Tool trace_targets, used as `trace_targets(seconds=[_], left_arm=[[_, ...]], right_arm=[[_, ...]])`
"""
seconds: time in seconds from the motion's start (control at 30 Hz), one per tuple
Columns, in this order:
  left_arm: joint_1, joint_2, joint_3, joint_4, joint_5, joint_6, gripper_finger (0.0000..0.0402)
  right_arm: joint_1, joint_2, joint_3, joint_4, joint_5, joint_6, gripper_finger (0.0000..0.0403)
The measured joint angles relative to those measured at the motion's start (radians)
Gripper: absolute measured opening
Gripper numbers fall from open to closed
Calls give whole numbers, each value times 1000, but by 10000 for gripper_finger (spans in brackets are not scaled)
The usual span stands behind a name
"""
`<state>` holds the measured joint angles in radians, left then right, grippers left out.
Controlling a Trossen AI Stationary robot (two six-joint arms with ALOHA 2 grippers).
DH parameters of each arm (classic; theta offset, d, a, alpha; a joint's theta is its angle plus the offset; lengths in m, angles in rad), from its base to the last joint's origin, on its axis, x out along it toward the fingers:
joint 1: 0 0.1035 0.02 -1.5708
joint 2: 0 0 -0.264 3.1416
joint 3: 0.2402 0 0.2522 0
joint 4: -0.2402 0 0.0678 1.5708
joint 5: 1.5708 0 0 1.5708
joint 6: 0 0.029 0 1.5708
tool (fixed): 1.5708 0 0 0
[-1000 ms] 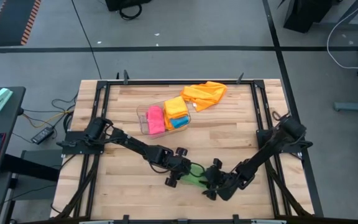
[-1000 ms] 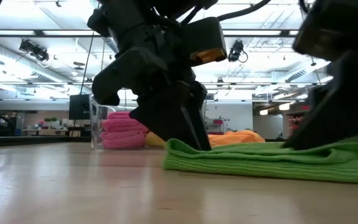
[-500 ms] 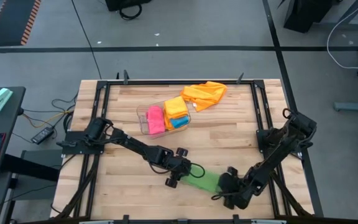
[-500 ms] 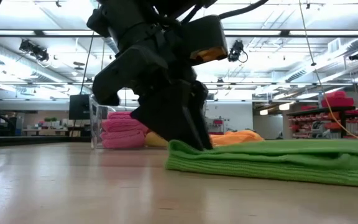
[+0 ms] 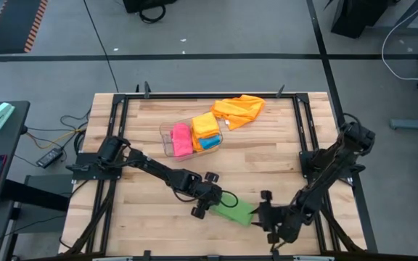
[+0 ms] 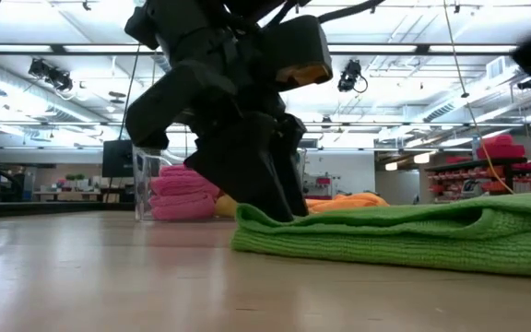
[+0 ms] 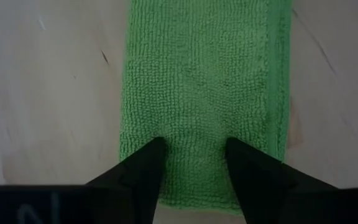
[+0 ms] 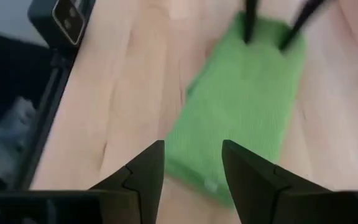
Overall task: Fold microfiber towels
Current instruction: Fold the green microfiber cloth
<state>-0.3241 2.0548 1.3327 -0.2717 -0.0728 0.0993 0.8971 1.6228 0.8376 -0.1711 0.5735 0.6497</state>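
Green microfiber towel (image 5: 234,212) now lies as a folded strip on the desk's (image 5: 267,167) front. Left gripper (image 7: 191,152), fingers apart, pins one end; right gripper (image 8: 191,163), apart, has withdrawn: fold laid.

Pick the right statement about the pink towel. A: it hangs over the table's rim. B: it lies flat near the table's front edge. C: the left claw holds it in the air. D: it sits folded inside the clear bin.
D: the pink towel sits folded inside the clear bin, next to orange and blue ones, far from both claws.
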Motion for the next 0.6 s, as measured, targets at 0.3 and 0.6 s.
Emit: trace_targets(seconds=[0.3,0.6], left_arm=[[0,0,1,-5,0,21,177],[7,0,2,-22,1,17,173]], right_arm=[[-64,129,180,-256,-129,-408,171],[-64,200,242,-380,-125,-640,171]])
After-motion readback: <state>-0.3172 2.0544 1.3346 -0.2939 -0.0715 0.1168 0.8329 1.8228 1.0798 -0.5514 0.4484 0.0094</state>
